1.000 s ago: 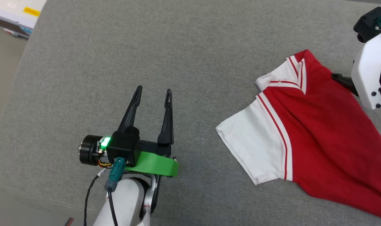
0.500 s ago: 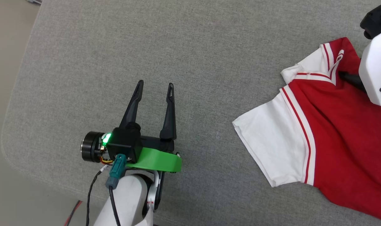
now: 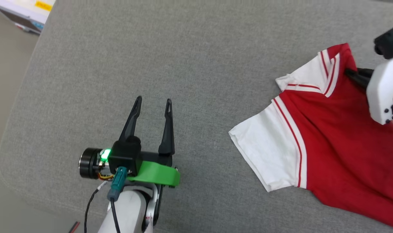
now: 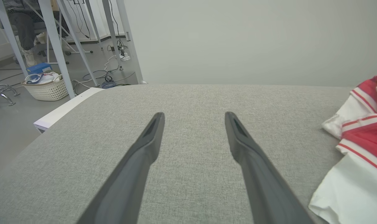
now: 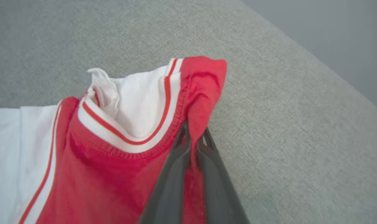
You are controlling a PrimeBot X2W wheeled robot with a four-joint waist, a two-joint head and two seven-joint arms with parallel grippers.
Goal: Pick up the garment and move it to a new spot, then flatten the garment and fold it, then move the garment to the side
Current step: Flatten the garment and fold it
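Right hand was clamped on a red fold of the garment beside its collar, apparently for lifting. Garment lay at the worktop's right. Left hand, jaws apart, hovered empty.

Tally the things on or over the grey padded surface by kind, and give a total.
Garment, red T-shirt with white sleeves: 1
Grippers: 2, the left gripper open over bare fabric, the right gripper shut on the garment near its collar
Total: 3
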